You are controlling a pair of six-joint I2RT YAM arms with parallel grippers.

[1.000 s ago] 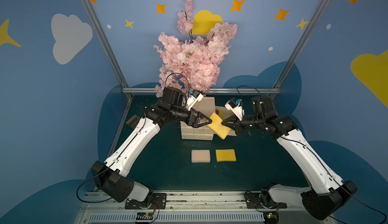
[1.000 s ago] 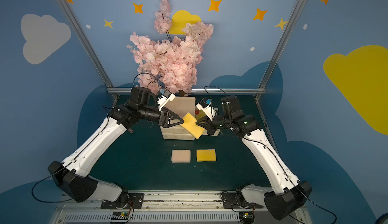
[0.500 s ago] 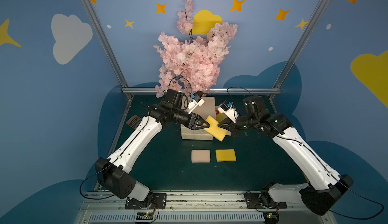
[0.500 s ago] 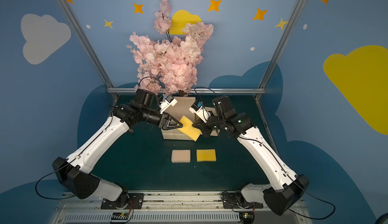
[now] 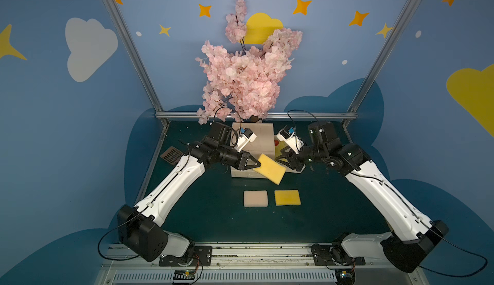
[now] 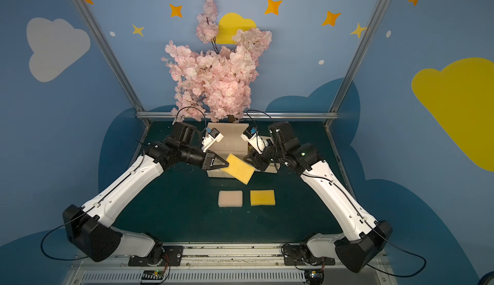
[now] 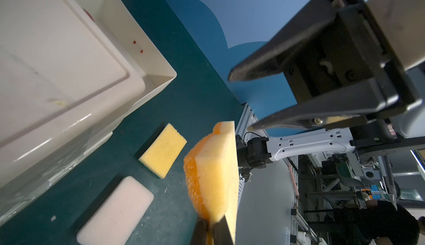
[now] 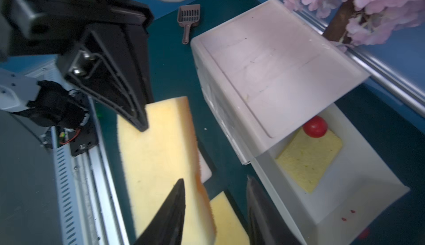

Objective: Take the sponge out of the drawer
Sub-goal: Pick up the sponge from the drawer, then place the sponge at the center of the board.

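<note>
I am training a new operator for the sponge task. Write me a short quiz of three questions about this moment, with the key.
1. True or false: the left gripper is shut on the held yellow sponge.
2. Multiple choice: how many sponges lie flat on the table? A) one B) two C) four
3. Fill in: in the open drawer, beside the yellow pad, sits a round object of colour ____.

Key
1. True.
2. B: the pale pink sponge and the flat yellow sponge.
3. Red.
</note>
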